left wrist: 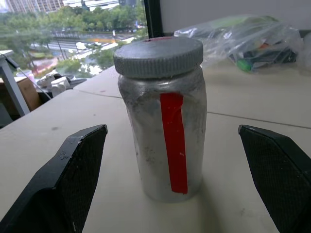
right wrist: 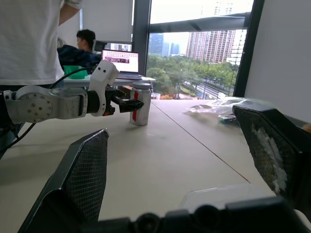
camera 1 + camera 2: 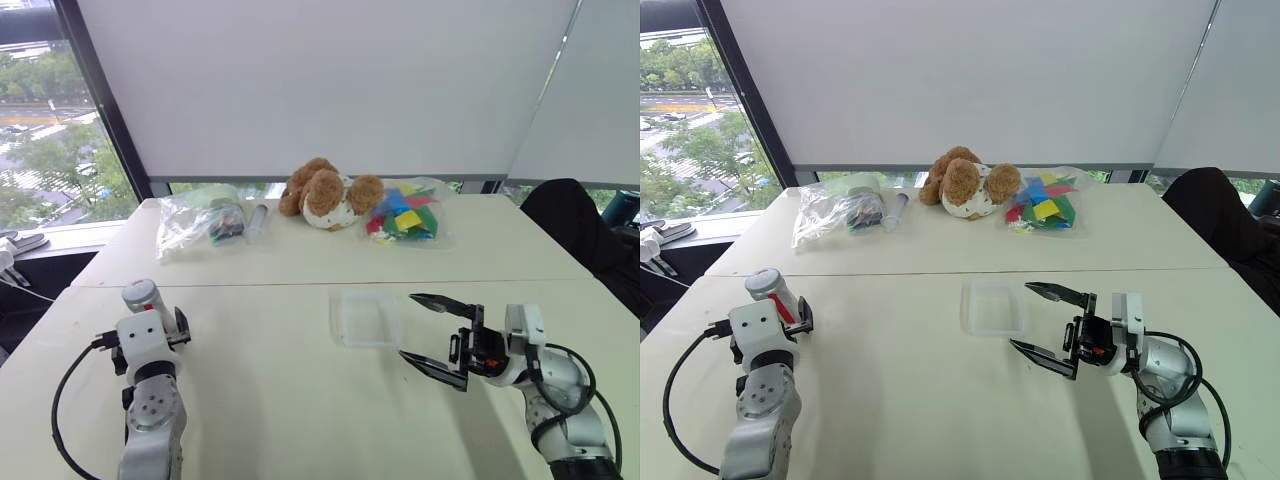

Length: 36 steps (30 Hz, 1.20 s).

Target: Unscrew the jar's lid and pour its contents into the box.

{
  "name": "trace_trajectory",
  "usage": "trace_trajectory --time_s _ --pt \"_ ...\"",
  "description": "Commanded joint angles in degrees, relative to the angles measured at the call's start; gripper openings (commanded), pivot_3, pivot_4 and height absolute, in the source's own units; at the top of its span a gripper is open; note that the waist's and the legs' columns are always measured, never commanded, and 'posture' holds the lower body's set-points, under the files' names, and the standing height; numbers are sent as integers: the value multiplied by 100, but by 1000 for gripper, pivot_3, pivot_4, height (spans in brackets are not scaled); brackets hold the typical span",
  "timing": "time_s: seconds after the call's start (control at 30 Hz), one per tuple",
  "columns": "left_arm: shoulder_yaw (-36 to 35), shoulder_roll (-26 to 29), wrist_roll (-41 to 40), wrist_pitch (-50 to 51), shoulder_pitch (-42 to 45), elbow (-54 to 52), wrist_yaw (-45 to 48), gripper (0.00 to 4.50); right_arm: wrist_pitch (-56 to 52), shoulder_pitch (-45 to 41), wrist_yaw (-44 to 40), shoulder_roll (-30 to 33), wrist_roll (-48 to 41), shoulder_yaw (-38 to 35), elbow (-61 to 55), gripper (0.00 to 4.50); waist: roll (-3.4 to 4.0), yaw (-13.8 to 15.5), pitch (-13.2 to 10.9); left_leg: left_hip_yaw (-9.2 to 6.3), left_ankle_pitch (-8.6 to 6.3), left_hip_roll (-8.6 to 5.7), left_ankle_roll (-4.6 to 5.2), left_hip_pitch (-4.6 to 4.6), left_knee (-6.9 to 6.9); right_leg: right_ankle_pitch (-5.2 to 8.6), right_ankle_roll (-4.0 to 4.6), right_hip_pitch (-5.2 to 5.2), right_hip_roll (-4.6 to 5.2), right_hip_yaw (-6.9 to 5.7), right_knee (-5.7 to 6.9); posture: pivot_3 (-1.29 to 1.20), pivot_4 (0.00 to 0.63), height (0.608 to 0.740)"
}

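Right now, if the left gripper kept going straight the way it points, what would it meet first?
The jar, most likely: it stands upright on the table, lid on, between the left gripper's open fingers, apparently untouched. How much gap remains is unclear.

A pale table (image 3: 300, 400) is filling the lower frame. White blinds (image 3: 330, 80) are covering the upper centre and right. A window (image 3: 50, 120) at upper left is showing daylight, trees and a street. A dark chair (image 3: 575, 230) is standing at right.
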<state>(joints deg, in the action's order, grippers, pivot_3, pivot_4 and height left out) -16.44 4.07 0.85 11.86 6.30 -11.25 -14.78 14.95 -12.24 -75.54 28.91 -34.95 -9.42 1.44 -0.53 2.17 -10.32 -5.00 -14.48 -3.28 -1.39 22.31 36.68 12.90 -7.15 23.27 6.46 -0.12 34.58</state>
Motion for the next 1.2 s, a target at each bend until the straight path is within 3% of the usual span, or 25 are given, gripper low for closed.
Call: trace_trajectory --time_s 0.03,0.6,0.87,0.97,1.07,1.2 --pt "20 45 189 -241 147 49 -149 4469 68 -1 75 -28 -17 -14 -257 4500 0 0 0 0 0 0 0 0 1 0 0 0 0 0 1 0 150 740" --pt "-279 299 64 -724 800 1041 -349 4469 109 80 287 -76 39 2 -357 4500 0 0 0 0 0 -2 0 1 12 -2 -4 2 0 0 14 0 150 740" --pt "-299 569 139 -1276 1358 2266 -427 4469 90 75 315 -62 66 11 -342 4500 -1 0 0 -2 0 -5 0 1 32 -2 -5 5 0 -1 44 0 150 740" --pt "-326 601 -7 -1395 1435 2580 -332 3632 81 47 332 -61 68 17 -332 4500 -1 -1 0 -2 0 -5 -1 1 31 -2 -5 8 0 0 48 0 150 740" --pt "-330 592 -60 -1439 1435 2679 -358 2161 76 47 341 -48 65 12 -327 4500 -1 -7 0 -2 0 -5 -1 1 31 -3 -6 8 0 0 48 0 150 740" --pt "-339 554 -202 -1501 1316 2485 -249 2110 57 26 438 -45 93 -8 -343 4500 0 -11 0 -2 -1 -4 -1 0 30 -3 -6 10 0 0 51 0 150 740"
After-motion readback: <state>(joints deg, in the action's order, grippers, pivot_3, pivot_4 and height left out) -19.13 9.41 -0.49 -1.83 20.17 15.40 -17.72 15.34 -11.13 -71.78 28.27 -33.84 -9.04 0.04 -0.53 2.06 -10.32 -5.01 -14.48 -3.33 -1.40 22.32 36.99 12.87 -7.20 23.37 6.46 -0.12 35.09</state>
